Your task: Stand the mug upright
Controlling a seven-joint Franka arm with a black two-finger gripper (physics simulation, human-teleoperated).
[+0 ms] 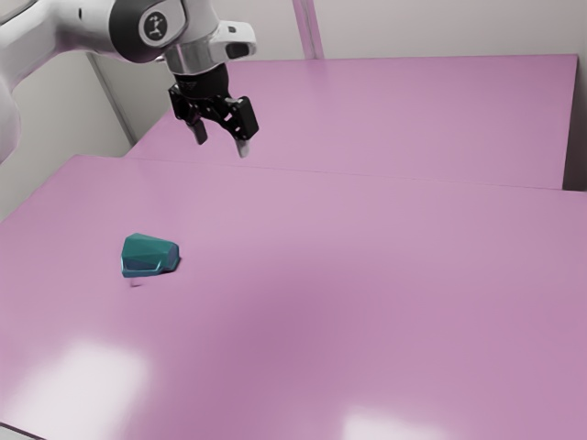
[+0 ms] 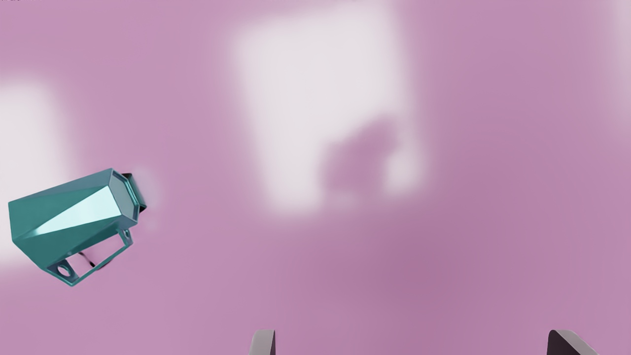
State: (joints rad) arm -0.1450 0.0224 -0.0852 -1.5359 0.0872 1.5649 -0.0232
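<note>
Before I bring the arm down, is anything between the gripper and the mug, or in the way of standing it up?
Nothing visible is in the way. The open gripper hangs above the table, off to one side of the mug, which lies on its side.

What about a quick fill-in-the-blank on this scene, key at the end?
1. The mug lies on its ____, not upright.
2. The fingers of the gripper are ____, not shut.
3. The gripper hangs ____ the tabletop, not touching it.

Missing words: side; open; above
</note>
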